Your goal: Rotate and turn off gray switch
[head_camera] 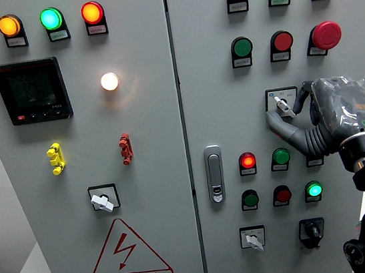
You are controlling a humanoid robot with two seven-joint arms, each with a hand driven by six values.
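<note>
The right hand point(331, 113), gray and wrapped in clear plastic, comes in from the lower right and is raised against the right door of the control cabinet point(186, 109). Its fingers are curled around the knob rather than fully closed, one long finger point(286, 129) curving under and up to the gray switch point(283, 104), its tip against the knob; it has hold of the knob. The gray switch sits on its square plate just left of the hand's palm, its lever tilted toward the upper left, below the green button point(242, 48) and the red button point(282, 41). A red mushroom button point(326, 35) stands above the hand.
</note>
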